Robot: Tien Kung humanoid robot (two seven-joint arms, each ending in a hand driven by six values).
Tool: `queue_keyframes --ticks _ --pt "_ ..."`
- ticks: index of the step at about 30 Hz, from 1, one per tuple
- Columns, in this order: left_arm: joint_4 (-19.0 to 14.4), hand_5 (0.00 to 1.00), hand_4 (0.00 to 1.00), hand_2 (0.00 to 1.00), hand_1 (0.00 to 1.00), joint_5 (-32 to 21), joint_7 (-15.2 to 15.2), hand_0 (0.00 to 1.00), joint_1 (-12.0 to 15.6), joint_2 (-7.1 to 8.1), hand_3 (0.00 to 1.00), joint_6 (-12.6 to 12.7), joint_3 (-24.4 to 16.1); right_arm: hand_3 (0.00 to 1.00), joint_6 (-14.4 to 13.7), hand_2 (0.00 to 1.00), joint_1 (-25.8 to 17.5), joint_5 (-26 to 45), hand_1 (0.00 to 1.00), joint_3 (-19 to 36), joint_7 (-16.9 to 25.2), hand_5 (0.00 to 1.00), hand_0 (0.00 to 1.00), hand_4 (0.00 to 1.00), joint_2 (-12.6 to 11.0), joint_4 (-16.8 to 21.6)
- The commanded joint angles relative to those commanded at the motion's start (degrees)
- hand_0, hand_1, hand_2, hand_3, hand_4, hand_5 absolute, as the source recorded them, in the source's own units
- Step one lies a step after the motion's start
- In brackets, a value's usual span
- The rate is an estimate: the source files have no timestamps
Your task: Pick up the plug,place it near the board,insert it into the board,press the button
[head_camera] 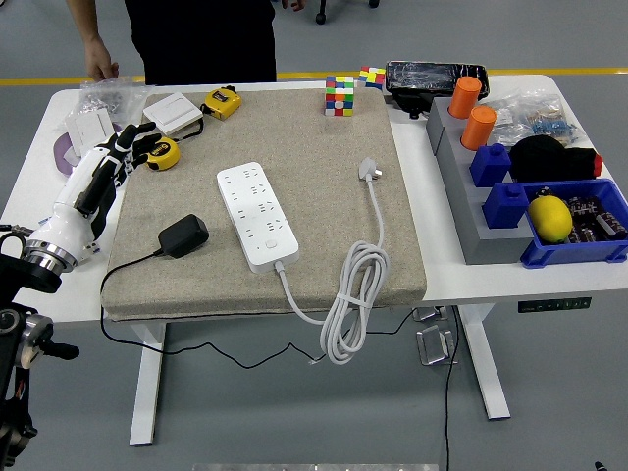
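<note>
- Grey floor sits behind your white desk [39, 221], and a tan mat [314, 235] covers the middle.
- Your left robot hand [103, 177] hovers at the mat's left edge, fingers spread, holding nothing.
- The black plug [183, 235] lies just right of it, near the white board [257, 214].
- Watch its thin black cord [123, 270]; it could snag and tug the plug crooked.
- The yellow tape measure [160, 152] sits close; you might bump it.
- A person [201, 39] stands nearby, so move slowly.
</note>
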Motion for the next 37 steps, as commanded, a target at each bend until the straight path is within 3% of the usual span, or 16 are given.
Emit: queue_keyframes --ticks 10,11,14,16,17,22,23,28,29,34,35,37 --pt "1.1 0.998 0.998 0.945 0.998 -22.0 3.9 0.998 2.5 0.0 0.934 1.8 -2.4 0.762 -0.8 0.736 -0.4 1.5 0.759 -1.7 2.3 0.998 0.814 0.998 0.1 -0.9" --pt "1.2 0.998 0.998 0.989 0.998 -24.2 4.2 0.998 2.8 0.0 0.878 2.0 -2.6 0.791 -1.1 0.804 -0.5 1.7 0.839 -2.0 3.0 0.998 0.889 0.998 0.2 -1.0" --pt "1.1 0.998 0.998 0.989 0.998 -30.2 5.0 0.998 3.5 0.0 0.878 2.7 -2.9 0.791 -1.6 0.804 -0.4 2.2 0.839 -2.5 4.8 0.998 0.889 0.998 0.4 -1.3" --pt "0.9 0.998 0.998 0.989 0.998 -30.7 5.1 0.998 3.8 0.0 0.878 2.9 -3.0 0.791 -1.6 0.804 -0.3 2.4 0.839 -2.8 5.5 0.998 0.889 0.998 0.5 -1.4" --pt "0.8 0.998 0.998 0.998 0.998 -31.0 5.2 0.998 3.8 0.0 0.828 3.0 -3.0 0.848 -1.7 0.886 -0.3 2.5 0.928 -2.9 5.7 0.998 0.986 0.998 0.6 -1.5" --pt "0.4 0.998 0.998 0.998 0.998 -31.1 5.5 0.998 4.0 0.0 0.828 3.4 -3.0 0.848 -2.0 0.886 -0.5 2.8 0.928 -2.8 5.6 0.998 0.986 0.998 0.7 -1.5" --pt "0.3 0.998 0.998 0.844 0.874 -31.0 5.6 0.938 4.0 0.0 0.906 3.4 -3.0 0.817 -1.8 0.819 -0.6 2.8 0.835 -2.6 5.3 0.998 0.894 0.998 0.7 -1.5" --pt "0.1 0.998 0.998 0.844 0.874 -29.0 5.5 0.938 4.8 0.0 0.906 4.5 -2.8 0.817 0.6 0.819 -1.3 -0.1 0.835 -2.6 0.8 0.998 0.894 0.998 1.0 -0.9" --pt "0.1 0.998 0.998 0.589 0.676 -28.6 5.4 0.818 4.9 0.0 0.871 4.7 -2.8 0.77 0.9 0.737 -1.5 -0.8 0.732 -2.5 0.2 0.998 0.793 0.998 1.1 -0.8" --pt "0.2 0.998 0.998 0.589 0.676 -27.5 5.4 0.818 5.5 0.0 0.871 4.6 -3.1 0.77 0.8 0.737 -1.8 -3.1 0.732 -2.1 -1.9 0.998 0.793 0.998 1.3 -0.6" --pt "0.2 0.998 0.998 0.559 0.662 -27.3 5.4 0.804 5.5 0.0 0.65 4.6 -3.1 0.759 0.7 0.729 -1.7 -3.3 0.725 -2.1 -2.1 0.975 0.783 0.998 1.3 -0.5" --pt "0.2 0.998 0.998 0.559 0.662 -26.8 5.4 0.804 5.5 0.0 0.65 4.6 -3.4 0.759 0.6 0.729 -1.5 -3.5 0.725 -2.0 -2.2 0.975 0.783 0.998 1.2 -0.5"
